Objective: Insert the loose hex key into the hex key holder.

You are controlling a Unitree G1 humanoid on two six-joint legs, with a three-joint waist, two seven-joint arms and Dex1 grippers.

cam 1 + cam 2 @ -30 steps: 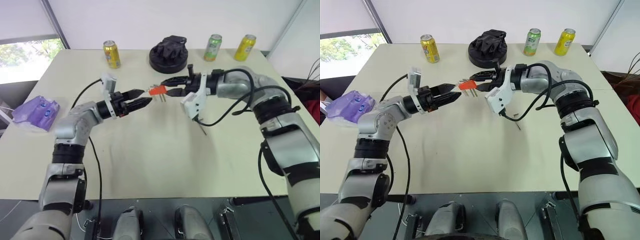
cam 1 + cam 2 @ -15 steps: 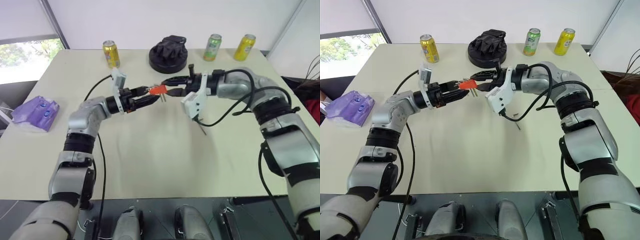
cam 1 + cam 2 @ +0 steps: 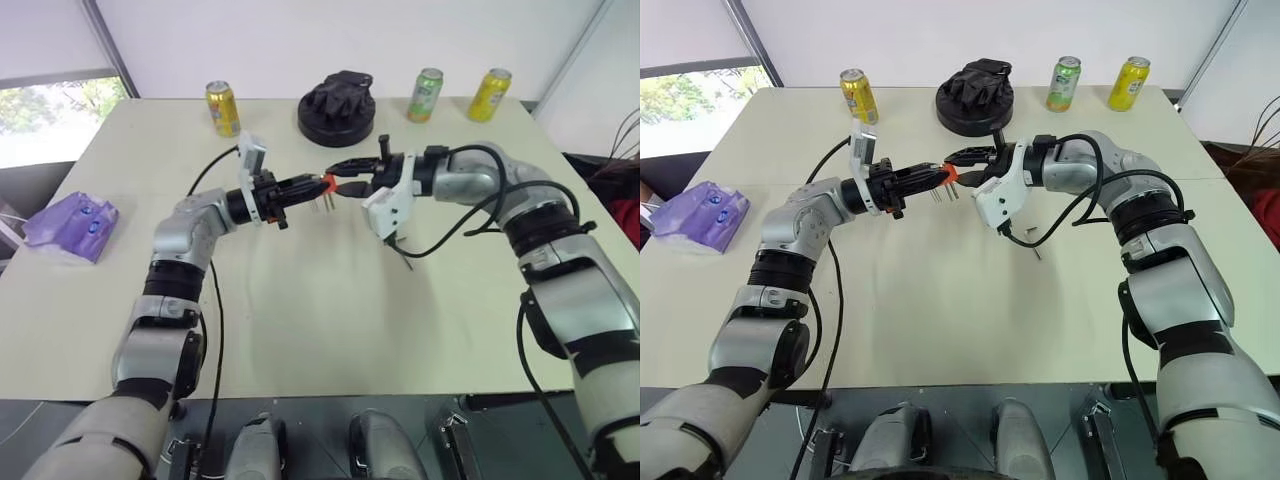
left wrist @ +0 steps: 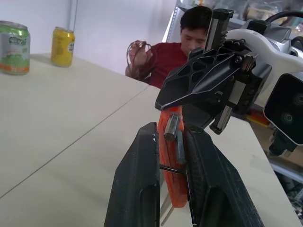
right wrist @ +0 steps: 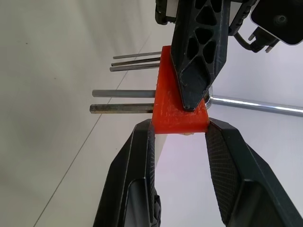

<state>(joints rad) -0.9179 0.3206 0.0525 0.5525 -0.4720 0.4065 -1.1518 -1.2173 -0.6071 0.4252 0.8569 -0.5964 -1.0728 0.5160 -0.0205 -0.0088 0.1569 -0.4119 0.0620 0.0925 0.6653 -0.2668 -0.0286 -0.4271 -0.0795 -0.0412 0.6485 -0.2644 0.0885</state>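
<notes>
Table (image 3: 300, 330): pale, wide, carrying all else. At its far edge, a black round base with a dark lump on top (image 3: 338, 108). Purple crumpled bag (image 3: 70, 226) at the robot's left edge. Three cans along the far side: yellow can (image 3: 223, 108) on the left, green can (image 3: 426, 94) and another yellow can (image 3: 490, 95) on the right.

Both arms meet above the table's middle, raised off the surface. Right gripper (image 5: 179, 130) clenched on the hex key holder (image 5: 177, 105), one finger on each side of the orange block; several grey keys stick out sideways from it. Left gripper (image 4: 171, 156) also closed onto the same holder, its two black fingers pinching the orange block between them, tips meeting the right gripper's. Holder thus held from both sides, mid-air, between the two grippers (image 3: 327, 184).

Loose hex key (image 3: 1037, 251): thin dark rod lying on the table, below and near the right wrist, apart from the holder.

A person in a red top (image 4: 163, 56) sits beyond the table's right side in the left wrist view.
</notes>
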